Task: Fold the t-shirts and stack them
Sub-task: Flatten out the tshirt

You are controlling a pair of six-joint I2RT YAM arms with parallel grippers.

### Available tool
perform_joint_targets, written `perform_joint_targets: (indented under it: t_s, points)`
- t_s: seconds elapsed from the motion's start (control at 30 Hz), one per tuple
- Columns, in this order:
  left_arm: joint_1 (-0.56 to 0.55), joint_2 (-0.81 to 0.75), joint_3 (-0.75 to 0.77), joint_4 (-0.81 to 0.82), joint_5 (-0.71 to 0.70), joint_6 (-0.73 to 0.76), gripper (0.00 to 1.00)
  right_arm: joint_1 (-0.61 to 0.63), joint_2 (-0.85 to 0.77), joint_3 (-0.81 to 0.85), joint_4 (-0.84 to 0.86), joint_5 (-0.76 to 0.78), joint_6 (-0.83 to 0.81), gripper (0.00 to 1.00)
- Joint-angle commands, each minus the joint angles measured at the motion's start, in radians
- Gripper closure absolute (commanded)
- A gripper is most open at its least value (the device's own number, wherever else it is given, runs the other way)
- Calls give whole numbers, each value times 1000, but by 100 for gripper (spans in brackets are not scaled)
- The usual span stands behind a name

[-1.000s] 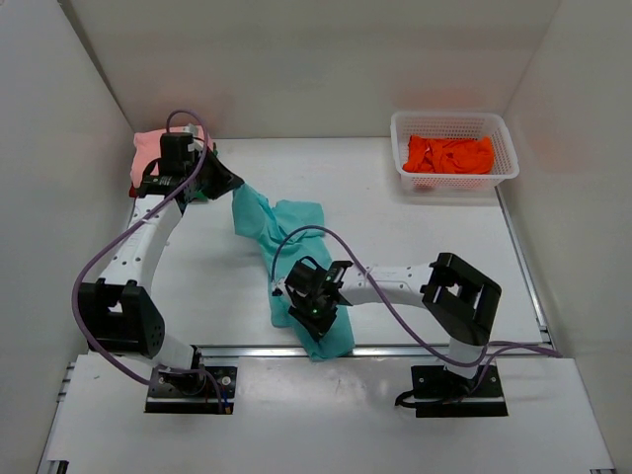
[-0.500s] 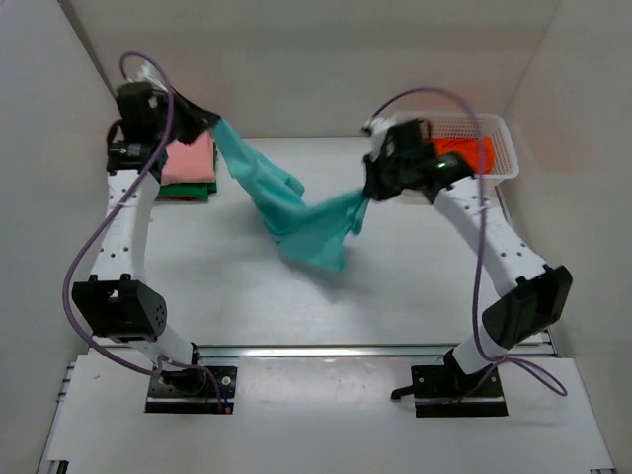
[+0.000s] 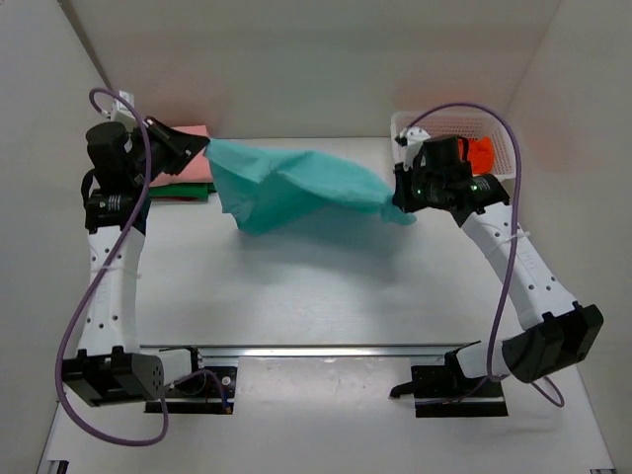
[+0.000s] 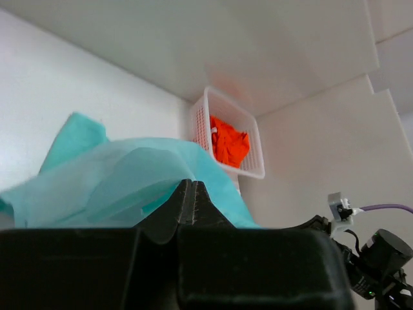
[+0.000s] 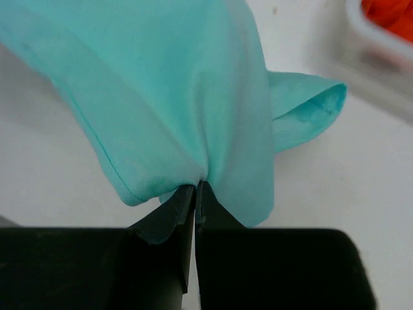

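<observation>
The step in hand looks like the spread before the fold. The teal shirt (image 3: 296,188) hangs in the air over the far half of the table (image 3: 326,296), pulled out between the 2 arms and, judging by the shadow under it, clear of the surface.

The left gripper (image 3: 197,148) is fully closed on the shirt's left edge, and its wrist view shows the jaws meeting with cloth bunched above them. The right gripper (image 3: 400,196) is also pinched tight, on a gathered fold at the right end, with a loose flap drooping beside it.

The cloth is thin, soft and matte. It sags in the middle and creases easily, so it will not hold a flat shape alone.

The next move probably calls for letting go of both ends and then taking hold of the shirt again.

The stack (image 3: 188,170), pink over green, sits at the far left just behind the left gripper. An orange shirt (image 3: 481,150) lies crumpled in the white mesh basket (image 3: 464,118) at the far right.
</observation>
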State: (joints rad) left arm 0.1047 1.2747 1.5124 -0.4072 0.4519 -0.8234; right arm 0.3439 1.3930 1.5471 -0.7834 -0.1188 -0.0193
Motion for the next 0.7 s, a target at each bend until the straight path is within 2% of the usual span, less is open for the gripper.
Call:
perform_joint_targets:
  t_s: [0.0,0.03,0.07,0.17,0.23,0.3,0.37,0.47,0.5,0.63,0.67]
  points:
    - [3,-116,-119,7,16,-5,100,10,-159,-90,19,-19,42,100]
    - [33,-176,-109,30,-14,-47,100,12,-254,-113,50,-34,53,100]
    - [33,-173,-109,30,-15,-45,100,12,-255,-113,50,-36,53,100]
    - [-3,-146,53,-14,-113,25,100,53,-323,-85,110,10,28,100]
    - [-33,-129,156,-28,-186,47,100,44,-344,-52,147,37,-25,100]
    - [-17,-120,210,-12,-190,38,100,11,-370,-24,167,6,-50,100]
    - [-20,-118,256,-7,-191,35,100,-40,-387,-4,187,-48,-28,100]
    - [-33,-126,356,-63,-188,30,100,-221,-423,22,181,-222,18,100]
    - [-34,-135,368,-79,-183,33,100,-247,-437,19,173,-293,15,100]
    - [-91,-219,381,-177,-290,49,100,-413,-495,16,98,-482,13,100]
    - [-130,-260,368,-195,-338,50,100,-407,-506,13,84,-501,12,100]
